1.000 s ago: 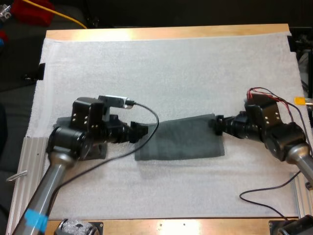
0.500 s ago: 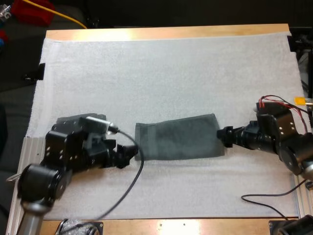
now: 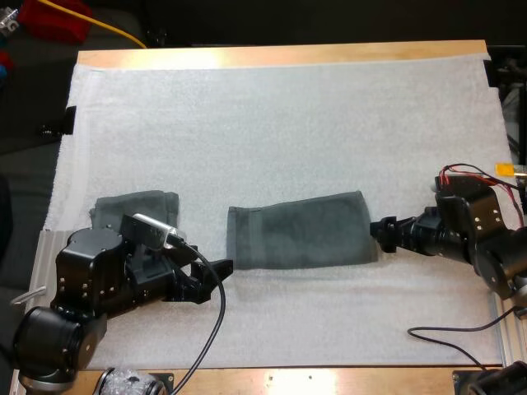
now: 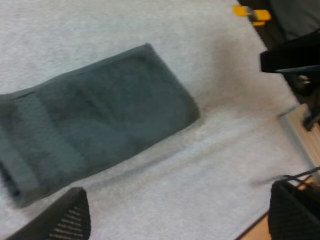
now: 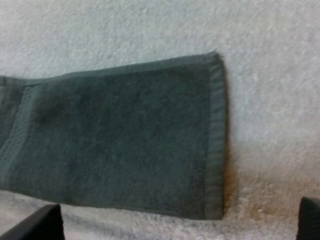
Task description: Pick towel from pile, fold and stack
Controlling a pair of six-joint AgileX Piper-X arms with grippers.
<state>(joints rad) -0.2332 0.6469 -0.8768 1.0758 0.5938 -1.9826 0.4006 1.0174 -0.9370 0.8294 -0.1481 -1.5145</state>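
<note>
A dark grey-green towel (image 3: 300, 230) lies folded into a long flat strip in the middle of the white mat (image 3: 280, 123). My left gripper (image 3: 212, 278) is open just off the strip's near left corner, not touching it. The left wrist view has its two fingers (image 4: 65, 220) wide apart over the mat, short of the towel (image 4: 95, 130). My right gripper (image 3: 381, 229) is open at the towel's right end. Its fingers (image 5: 35, 222) stand apart just short of the towel's hemmed short edge (image 5: 215, 135). A second dark towel (image 3: 136, 204) lies at the mat's left side, partly behind my left arm.
The mat covers most of the wooden table (image 3: 280, 56). A metal rail (image 3: 41, 271) runs along the near left edge. Beyond the towel's far end, the left wrist view catches my right arm (image 4: 292, 55).
My left arm has drawn back toward the near left, off the towel's left end, uncovering the second towel. My right gripper has backed off to the right. The folded towel now lies flat.
</note>
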